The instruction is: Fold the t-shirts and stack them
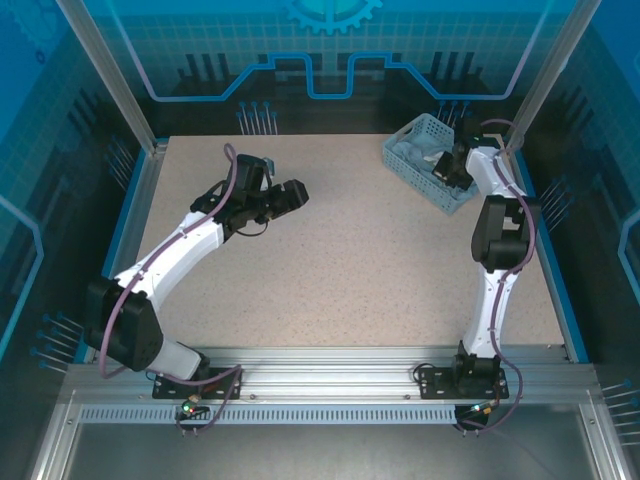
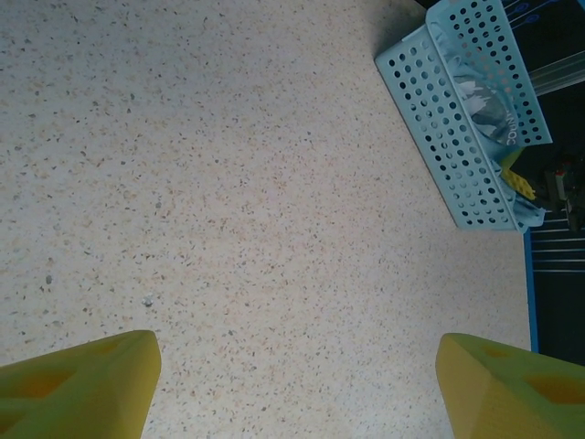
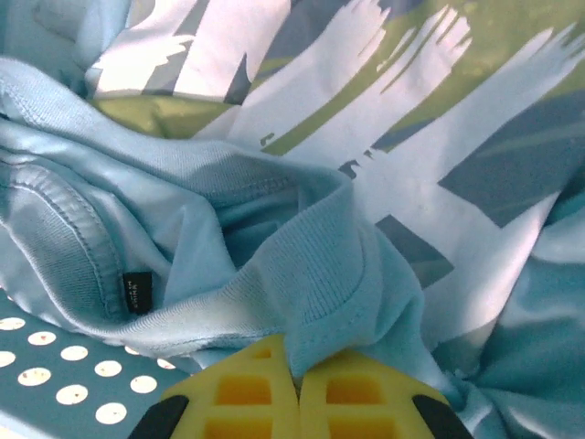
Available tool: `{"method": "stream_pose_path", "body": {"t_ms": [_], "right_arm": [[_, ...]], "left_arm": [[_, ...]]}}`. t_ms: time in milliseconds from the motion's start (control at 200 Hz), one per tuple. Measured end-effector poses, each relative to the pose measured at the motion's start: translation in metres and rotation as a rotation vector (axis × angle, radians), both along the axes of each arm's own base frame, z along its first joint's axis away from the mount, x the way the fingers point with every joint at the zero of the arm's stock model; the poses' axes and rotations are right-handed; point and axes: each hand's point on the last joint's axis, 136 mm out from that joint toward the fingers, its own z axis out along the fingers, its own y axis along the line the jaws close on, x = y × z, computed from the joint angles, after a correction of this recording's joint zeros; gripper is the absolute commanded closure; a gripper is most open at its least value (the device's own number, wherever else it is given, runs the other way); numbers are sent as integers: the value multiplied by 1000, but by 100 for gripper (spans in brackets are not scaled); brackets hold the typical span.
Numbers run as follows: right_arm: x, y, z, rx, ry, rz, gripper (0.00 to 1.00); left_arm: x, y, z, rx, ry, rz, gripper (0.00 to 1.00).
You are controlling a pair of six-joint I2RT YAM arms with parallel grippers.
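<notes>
Clearly, right jaws pinched a t-shirt (image 3: 320,274) in the far-right basket (image 2: 430,101), left jaws spread; snagged cloth could tip it.

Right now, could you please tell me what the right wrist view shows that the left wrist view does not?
Right wrist view: the pale blue fabric t-shirt's ribbed edge, its small black label, and the right arm's yellow jaws shut on a fold. Left wrist view: bare speckled beige tabletop and the left arm's yellow jaws, open. Shared: the light blue perforated plastic basket with the white-printed t-shirt inside.
</notes>
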Motion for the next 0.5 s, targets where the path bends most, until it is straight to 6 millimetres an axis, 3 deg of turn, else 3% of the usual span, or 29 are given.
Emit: {"method": "stream_pose_path", "body": {"t_ms": [105,200,350,415,500], "right_arm": [[-6,-1,17,-54,-43,11,100],[-10,6,66,-108,-143,33,100],[-27,38,204,-147,-458,87,100],[-44,55,269,-150,-609,120,100],[-69,78,332,-140,-769,171,100]], "left_arm": [[-3,1,2,2,2,0,21],[-4,3,5,2,-4,3,21],[-4,4,7,5,-11,9,22],[-4,4,7,7,-12,12,22],[-3,6,8,14,-15,21,22]]}}
